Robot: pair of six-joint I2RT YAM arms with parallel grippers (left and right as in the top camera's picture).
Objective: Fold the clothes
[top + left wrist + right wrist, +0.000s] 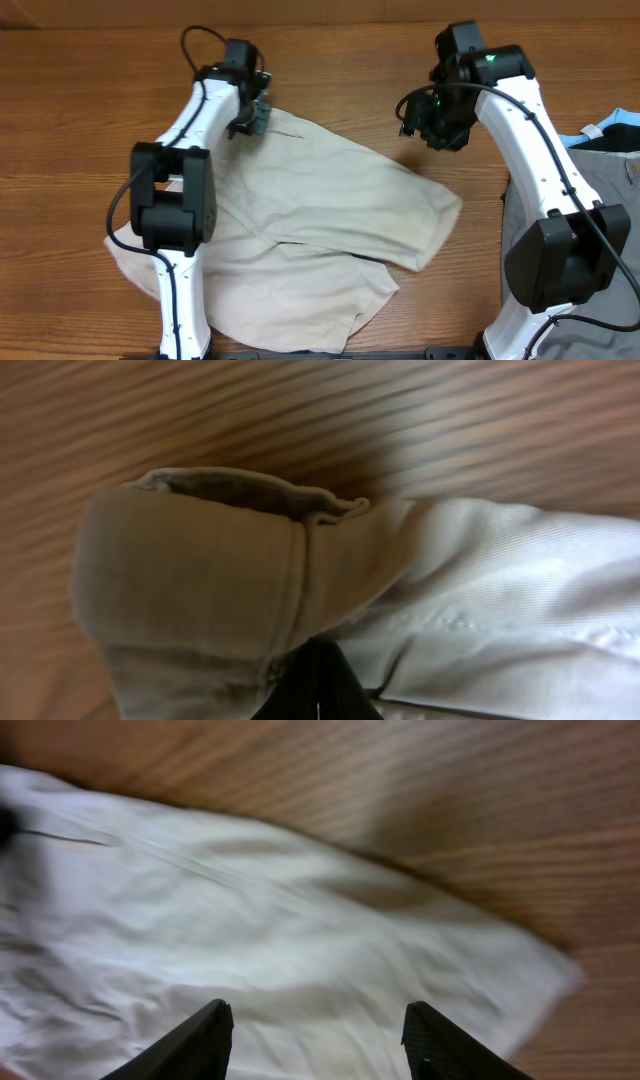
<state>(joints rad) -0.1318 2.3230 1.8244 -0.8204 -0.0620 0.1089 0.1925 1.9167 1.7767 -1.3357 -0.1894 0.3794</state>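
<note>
A grey garment [615,175] and a light-blue garment [603,130] lie touching at the wooden table's [330,70] right edge.

Cream shorts [320,205] lie crumpled, one leg folded across.

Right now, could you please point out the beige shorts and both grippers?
beige shorts [330,200]: overhead view, middle of the fabric.
left gripper [259,117]: overhead view, fingertips at the shorts' edge.
right gripper [317,1008]: right wrist view, between its fingertips.
</note>
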